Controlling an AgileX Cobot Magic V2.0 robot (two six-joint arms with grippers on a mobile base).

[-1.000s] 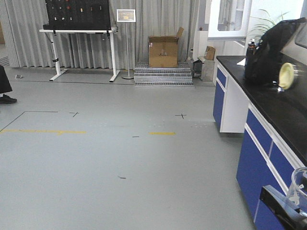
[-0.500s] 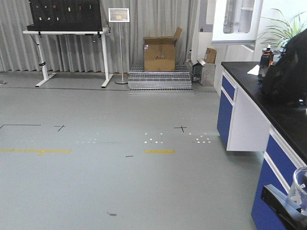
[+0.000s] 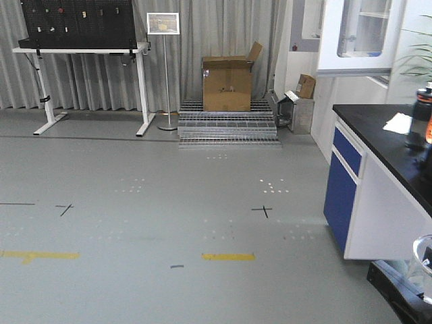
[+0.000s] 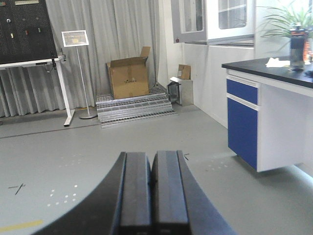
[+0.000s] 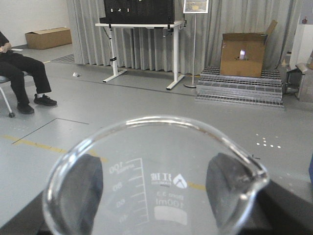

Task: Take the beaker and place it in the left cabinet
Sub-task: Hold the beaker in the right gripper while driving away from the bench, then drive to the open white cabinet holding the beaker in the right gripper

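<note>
The right claw is pinching the beaker, its two dark pads pressing on opposite sides of the clear glass wall and showing through it. The beaker is standing upright in the grip, with its pouring lip pointing right in the wrist view and its white volume markings facing the camera. In the front view it is peeking in at the near right corner, near the bench with the blue cupboard door and apart from the black top.

The left claw is holding nothing. Its two black fingers are pressing flat together and pointing out over the grey floor.

Far across the room a cardboard box is sitting on low metal steps. To its left a sign stand and a white-legged table are standing. A white glass-door cabinet is hanging at the far right. A bottle is standing on the bench. A person in dark trousers is sitting at the far left of the right wrist view.
</note>
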